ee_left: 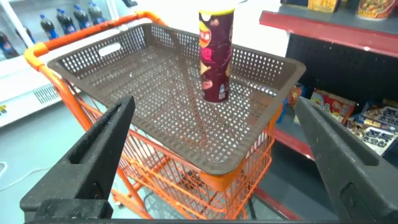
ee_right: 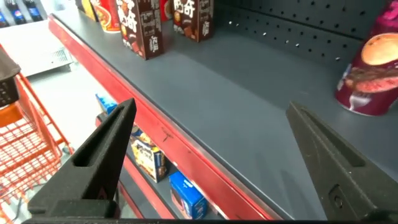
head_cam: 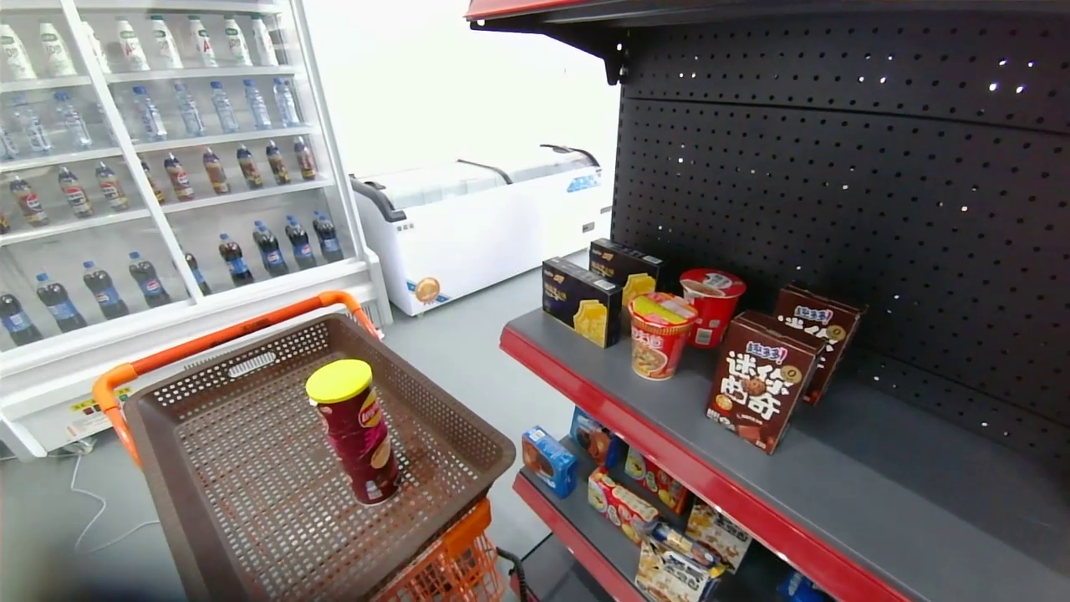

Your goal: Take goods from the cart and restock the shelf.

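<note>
Brown mesh basket (head_cam: pixel 435 386) on the orange cart (head_cam: pixel 209 339) held one chip can (head_cam: pixel 355 435), upright and yellow-lidded. We saw our left gripper (ee_left: pixel 214 106) spread wide before it, and our right gripper (ee_right: pixel 211 107) equally apart above the grey shelf (ee_right: pixel 249 130).

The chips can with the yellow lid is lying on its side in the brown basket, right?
Not quite. The chips can with the yellow lid is in the brown basket, but it stands upright on the basket's floor, not on its side. The head view shows this plainly.
</note>
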